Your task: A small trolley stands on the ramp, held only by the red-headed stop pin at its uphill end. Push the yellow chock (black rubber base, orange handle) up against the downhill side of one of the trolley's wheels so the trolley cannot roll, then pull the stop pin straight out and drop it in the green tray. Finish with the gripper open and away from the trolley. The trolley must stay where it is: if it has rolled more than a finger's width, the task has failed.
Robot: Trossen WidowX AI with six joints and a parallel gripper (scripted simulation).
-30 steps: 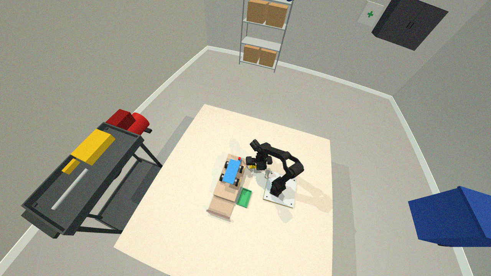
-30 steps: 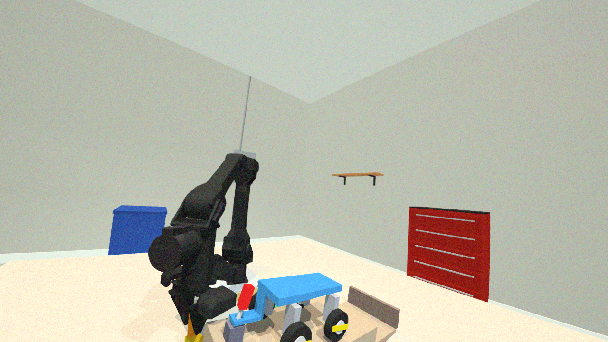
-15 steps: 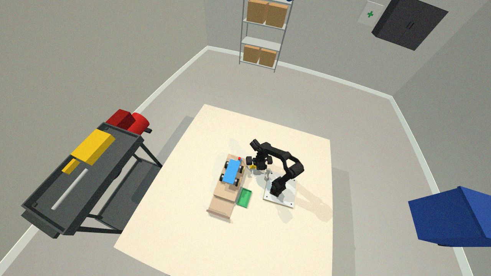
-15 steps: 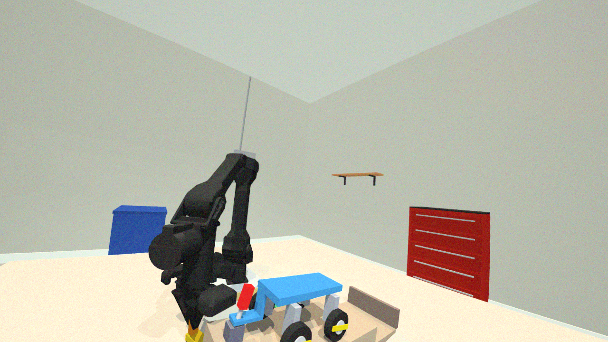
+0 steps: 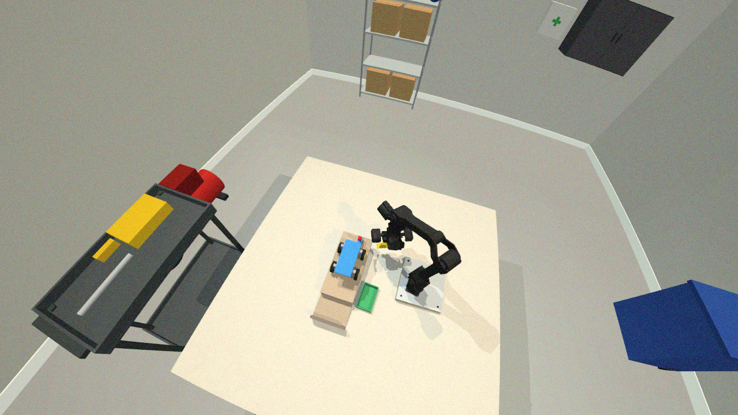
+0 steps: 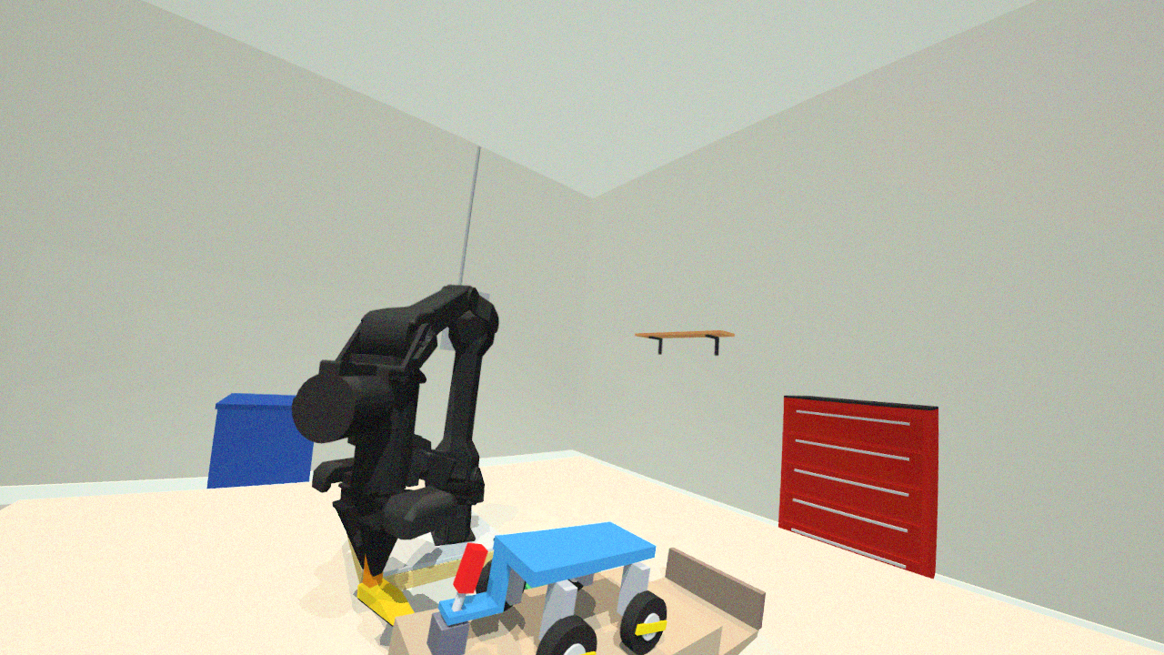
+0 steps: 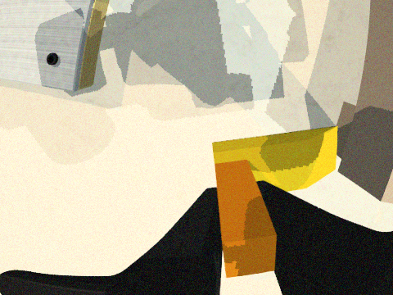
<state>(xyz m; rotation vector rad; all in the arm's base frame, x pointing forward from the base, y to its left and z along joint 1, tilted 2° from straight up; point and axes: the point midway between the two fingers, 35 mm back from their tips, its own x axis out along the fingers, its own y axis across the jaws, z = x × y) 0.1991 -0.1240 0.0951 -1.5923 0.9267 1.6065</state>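
Note:
My gripper (image 5: 386,242) (image 6: 372,571) (image 7: 236,195) is shut on the orange handle of the yellow chock (image 5: 381,245) (image 6: 385,603) (image 7: 300,157). The chock appears raised off the table beside the ramp's uphill end; its black base shows only as a thin edge. The blue trolley (image 5: 349,256) (image 6: 582,552) stands on the wooden ramp (image 5: 338,290) (image 6: 716,592). The red-headed stop pin (image 5: 359,237) (image 6: 470,569) stands in the bracket at the trolley's uphill end. The green tray (image 5: 368,297) lies beside the ramp's lower part, with nothing visible in it.
The arm's pale base plate (image 5: 421,301) (image 7: 41,70) stands right of the tray in the top view. The ramp's side is at the right edge of the wrist view. An end board closes the ramp's downhill end. A tool cart (image 5: 170,227) stands beyond the table's left edge.

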